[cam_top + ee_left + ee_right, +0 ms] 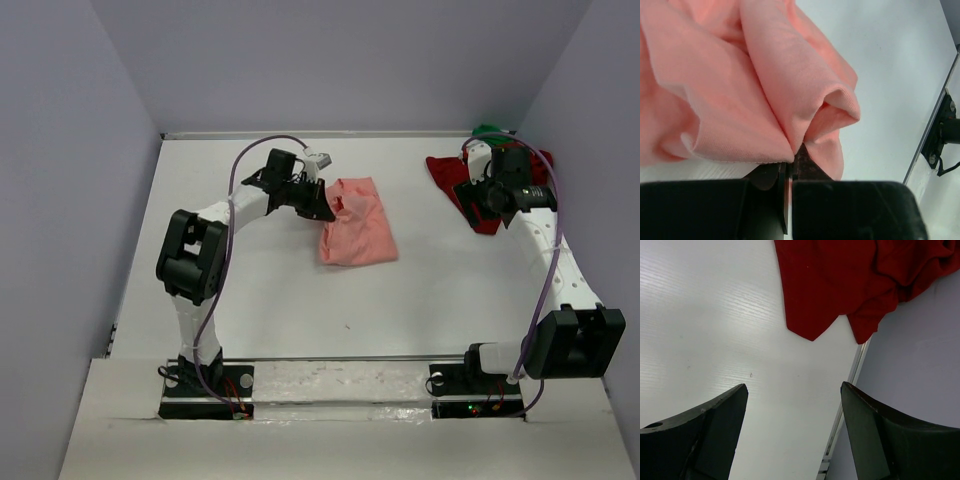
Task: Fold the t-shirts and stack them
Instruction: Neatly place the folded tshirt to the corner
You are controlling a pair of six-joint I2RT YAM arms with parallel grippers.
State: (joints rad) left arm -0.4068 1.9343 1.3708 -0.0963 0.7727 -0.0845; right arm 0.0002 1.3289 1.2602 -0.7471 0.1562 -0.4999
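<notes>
The salmon-pink t-shirt (358, 237) lies near the middle of the white, smooth tabletop (260, 300) as a roughly rectangular, loosely folded bundle. Its soft knit cloth forms rounded, layered folds with a fine ribbed weave visible in the left wrist view. The left gripper (790, 167) is pressed together on the upper left edge of this shirt, pinching a doubled fold of the cloth between its black fingers. The dark red t-shirt (840, 285) lies crumpled at the far right corner of the tabletop, against the wall, with one pointed flap spread flat on the surface. A bright green t-shirt (487, 131) shows only as a small crumple behind it. The right gripper (794, 390) hangs above the tabletop just beside the dark red t-shirt, its curved black fingers spread wide apart and holding nothing.
</notes>
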